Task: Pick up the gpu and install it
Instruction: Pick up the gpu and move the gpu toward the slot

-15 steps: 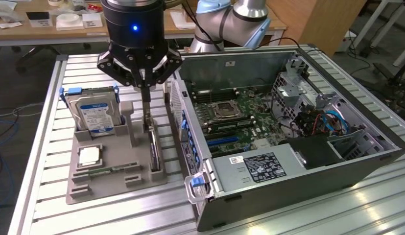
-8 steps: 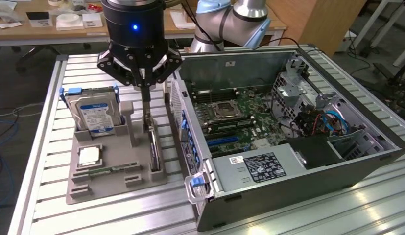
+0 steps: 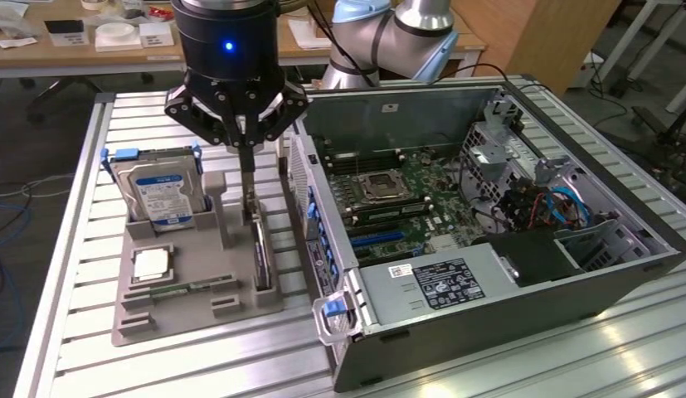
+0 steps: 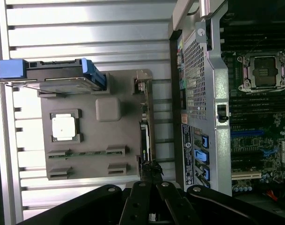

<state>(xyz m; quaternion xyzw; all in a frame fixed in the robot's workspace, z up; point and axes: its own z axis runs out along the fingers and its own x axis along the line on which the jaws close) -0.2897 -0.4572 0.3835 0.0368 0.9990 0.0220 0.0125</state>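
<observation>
Dark and thin, the gpu (image 3: 260,253) (image 4: 144,136) stands on its long edge in a slot of the grey tray (image 3: 177,319) (image 4: 86,140), on the tray side nearest the computer case (image 3: 487,290) (image 4: 198,70). The gripper (image 3: 245,162) (image 4: 150,169) hangs straight over it, drawn in narrow with its fingertips meeting. In the wrist view the tips sit right at one end of the card's upper edge. I cannot tell whether they actually clamp it.

In the exterior view the card's long axis runs from far to near, parallel to the case's perforated rear panel and just beside it. A pale metal strip rises upright at the far end, under the gripper. The card's flat faces turn toward the exterior view's left and right.

A silver hard drive (image 3: 160,195) (image 4: 53,79) with a blue label stands upright at the tray's far end, on the exterior view's left. A square processor chip (image 3: 151,264) (image 4: 63,127) lies flat in a recess in front of the hard drive. A slim green memory stick (image 3: 182,290) (image 4: 86,152) lies nearer still.

The case lies open on its side, with the motherboard (image 3: 398,199) (image 4: 259,117) facing up. Tray and case both rest on the slatted aluminium desk (image 3: 133,365) (image 4: 86,28).
</observation>
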